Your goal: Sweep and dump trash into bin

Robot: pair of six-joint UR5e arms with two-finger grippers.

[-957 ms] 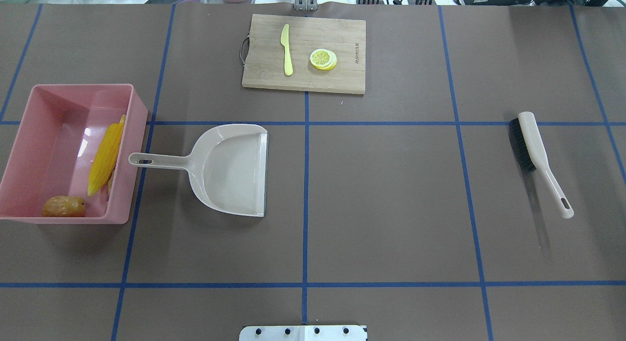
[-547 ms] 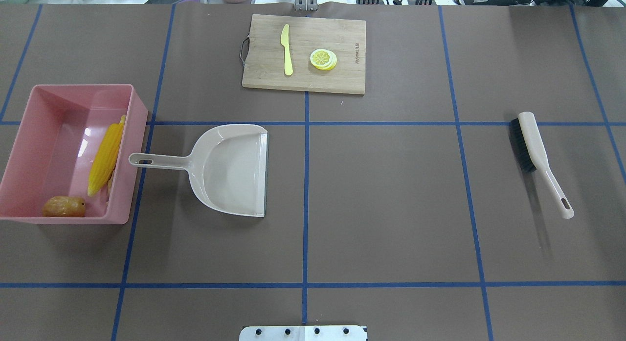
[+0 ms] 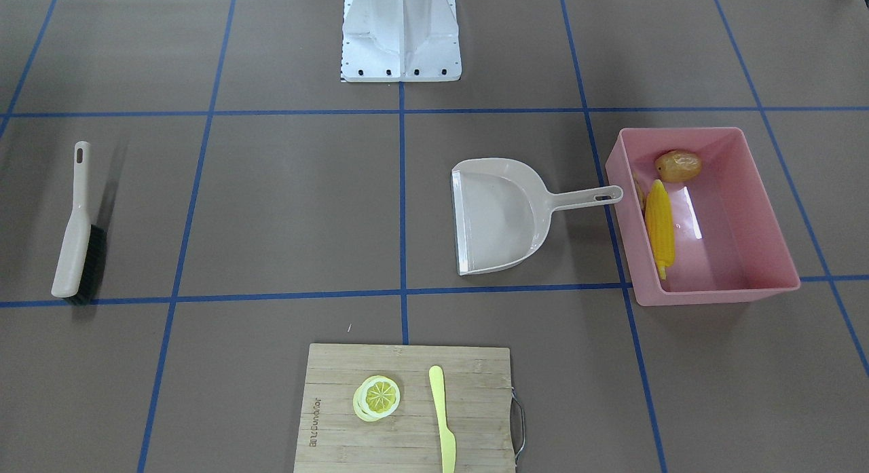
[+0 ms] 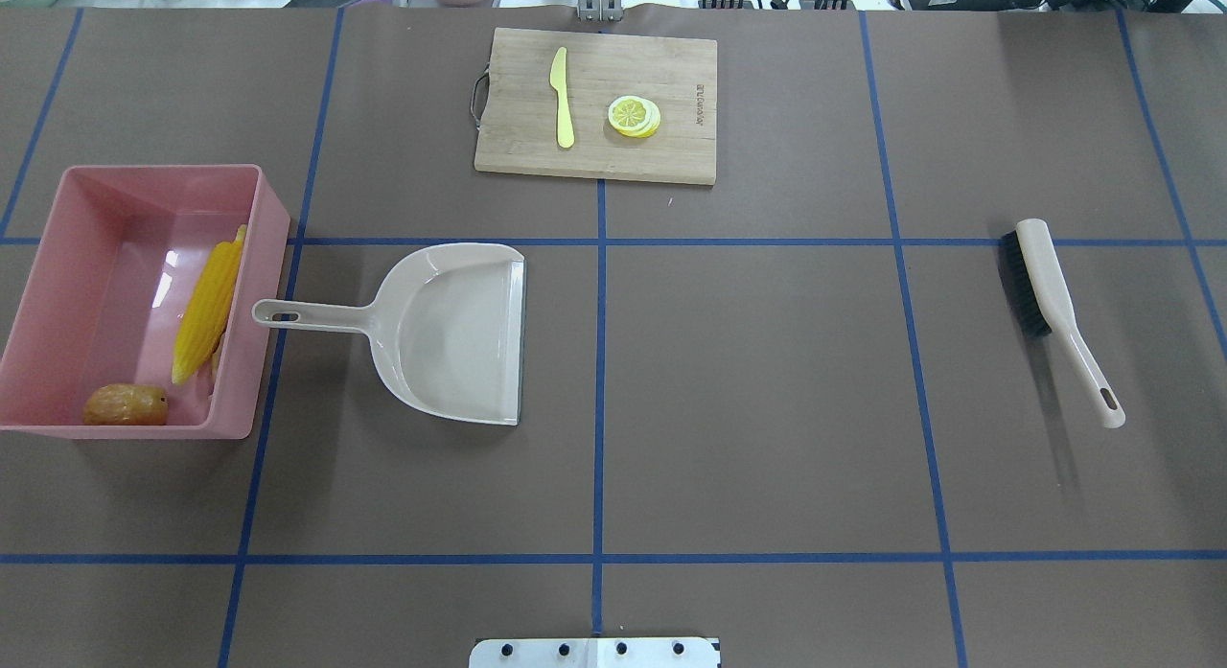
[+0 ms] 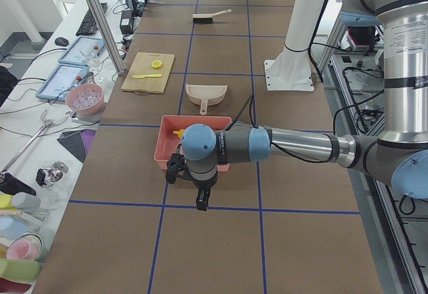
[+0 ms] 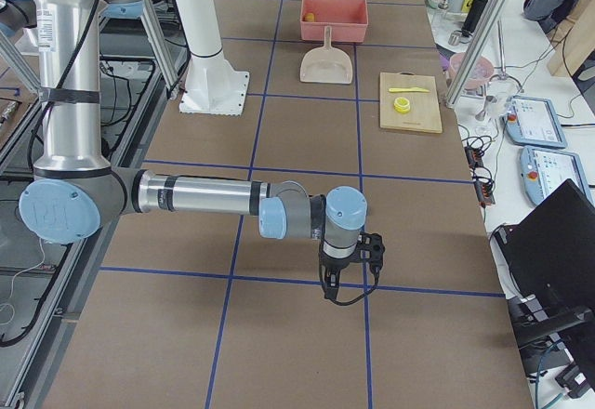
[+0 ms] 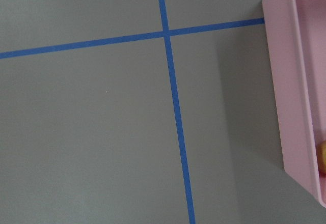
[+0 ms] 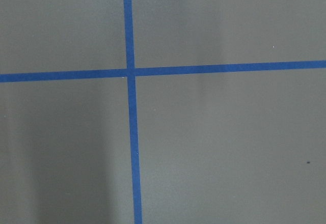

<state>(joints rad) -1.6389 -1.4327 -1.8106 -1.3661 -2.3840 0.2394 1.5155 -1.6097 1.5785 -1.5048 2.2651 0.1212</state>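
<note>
The pink bin (image 4: 163, 172) stands at the table's left and also shows in the front view (image 3: 713, 296). Inside it lie the yellow corn cob (image 4: 206, 313) and the brown-orange potato (image 4: 125, 405). The ginger root is not clearly visible; only a tan sliver shows beside the corn. The left gripper (image 5: 200, 200) hangs over the table just beside the bin's near end, seen only in the left side view. The right gripper (image 6: 330, 288) hangs over bare table far from the bin, seen clearly only in the right side view. I cannot tell whether either is open or shut.
A beige dustpan (image 4: 451, 333) lies right of the bin, its handle touching the bin's wall. A beige brush (image 4: 1045, 285) lies at the table's right. A wooden cutting board (image 4: 671, 155) at the far middle carries a yellow knife (image 4: 563, 98) and lemon slices (image 4: 633, 115).
</note>
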